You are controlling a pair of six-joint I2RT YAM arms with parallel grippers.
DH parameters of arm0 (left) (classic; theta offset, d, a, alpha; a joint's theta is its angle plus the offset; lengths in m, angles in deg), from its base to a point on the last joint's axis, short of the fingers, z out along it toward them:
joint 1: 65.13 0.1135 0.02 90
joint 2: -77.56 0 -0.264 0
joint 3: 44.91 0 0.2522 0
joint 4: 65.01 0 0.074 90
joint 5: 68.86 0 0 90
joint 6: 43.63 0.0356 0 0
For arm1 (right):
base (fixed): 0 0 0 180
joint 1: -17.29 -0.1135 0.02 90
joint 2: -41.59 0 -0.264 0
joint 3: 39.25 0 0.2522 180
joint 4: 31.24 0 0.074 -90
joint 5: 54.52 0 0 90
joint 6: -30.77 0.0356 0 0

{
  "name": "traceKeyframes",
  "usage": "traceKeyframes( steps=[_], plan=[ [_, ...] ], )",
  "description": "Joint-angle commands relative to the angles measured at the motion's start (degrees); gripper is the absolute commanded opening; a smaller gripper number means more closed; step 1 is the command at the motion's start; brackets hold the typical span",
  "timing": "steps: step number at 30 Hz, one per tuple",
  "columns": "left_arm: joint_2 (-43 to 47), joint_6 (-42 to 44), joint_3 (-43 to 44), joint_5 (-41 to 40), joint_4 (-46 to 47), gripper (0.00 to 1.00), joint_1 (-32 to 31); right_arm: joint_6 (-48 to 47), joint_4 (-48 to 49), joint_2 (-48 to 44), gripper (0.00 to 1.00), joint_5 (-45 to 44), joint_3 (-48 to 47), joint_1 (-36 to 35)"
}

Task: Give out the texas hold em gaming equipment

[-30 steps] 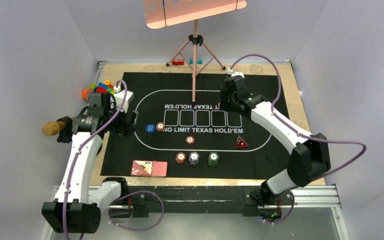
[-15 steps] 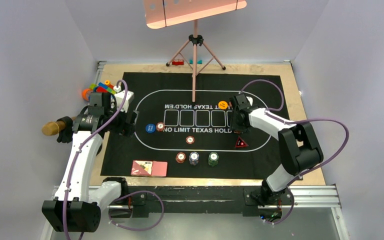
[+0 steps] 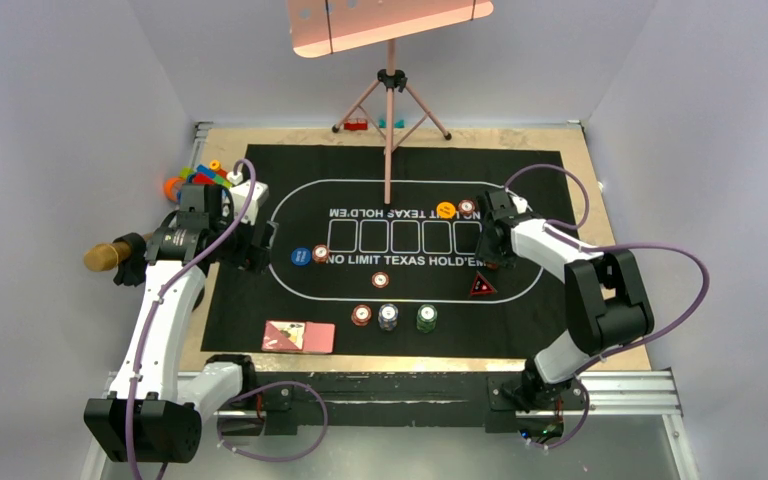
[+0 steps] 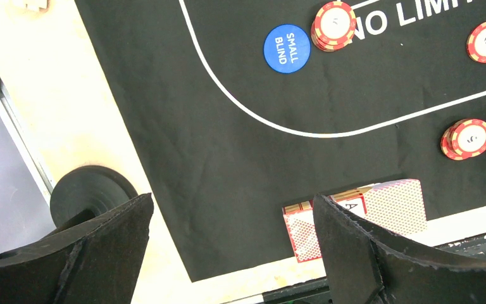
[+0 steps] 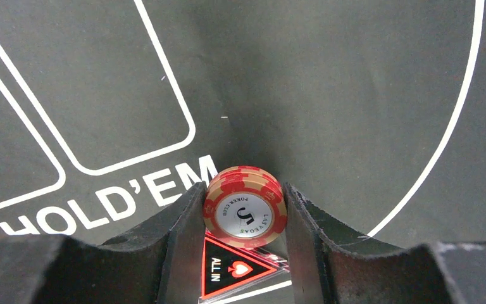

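The right gripper (image 5: 243,193) clamps red chips (image 5: 245,216); the left gripper (image 4: 231,206) gapes empty. Best set them flat before letting go.

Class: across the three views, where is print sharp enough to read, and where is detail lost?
Right wrist: print on the red chip is crisp; the right tool murky black. Left wrist: the Small Blind button reads sharply. Top external: mat lettering legible, the green chip stack too small.
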Motion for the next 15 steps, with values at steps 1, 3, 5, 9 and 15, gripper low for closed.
traceKeyframes(
  steps=[1,3,5,9,15],
  plan=[
    [0.33,1.02,1.56,0.64,0.58,1.0,0.38,1.78,1.0,-0.65,0.26,-1.02,1.1,-0.03],
    [0.43,1.04,1.56,0.68,0.58,1.0,0.38,2.07,0.87,-0.52,0.32,-0.86,1.37,-0.01],
    [0.47,1.07,1.56,0.8,0.59,1.0,0.38,2.16,0.43,-0.9,0.38,-0.54,1.07,-0.03],
    [0.52,1.15,1.61,0.93,0.55,1.0,0.38,2.11,-1.65,-1.92,0.58,-0.47,-0.65,-0.03],
    [0.57,1.28,1.56,1.12,0.54,1.0,0.38,0.94,-3.78,-3.55,0.78,-0.22,-3.95,-0.24]
  ],
)
